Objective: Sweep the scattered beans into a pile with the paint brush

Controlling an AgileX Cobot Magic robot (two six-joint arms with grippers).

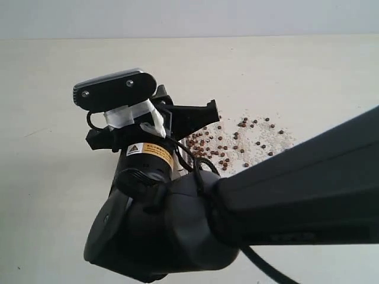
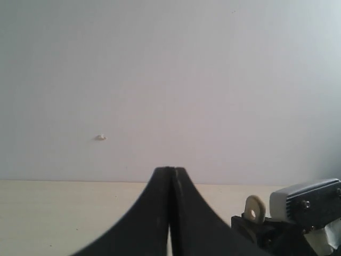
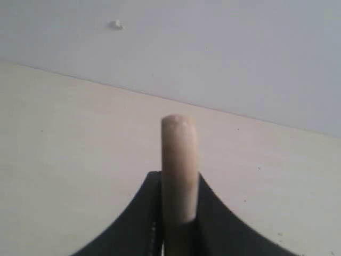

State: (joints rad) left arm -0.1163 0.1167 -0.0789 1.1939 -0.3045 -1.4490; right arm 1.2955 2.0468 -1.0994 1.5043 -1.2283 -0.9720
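Observation:
The beans (image 1: 228,148) lie scattered on the pale table, mixed with whitish crumbs (image 1: 269,139), denser at their left end beside my right gripper (image 1: 207,112). That gripper (image 3: 179,178) is shut on the paint brush's cream wooden handle (image 3: 179,152), which sticks up between its black fingers. The ferrule and bristles show partly as a whitish piece below the gripper in the exterior view. The handle's holed end (image 2: 254,209) also shows in the left wrist view. My left gripper (image 2: 171,169) is shut with nothing in it, off the table and facing the wall; the exterior view does not show it.
The right arm's black bulk (image 1: 278,201) fills the front right of the exterior view and hides the table under it. Its wrist camera (image 1: 115,89) sits left of the beans. Bare table (image 1: 53,177) spreads left and behind; a plain wall (image 2: 170,80) stands at the back.

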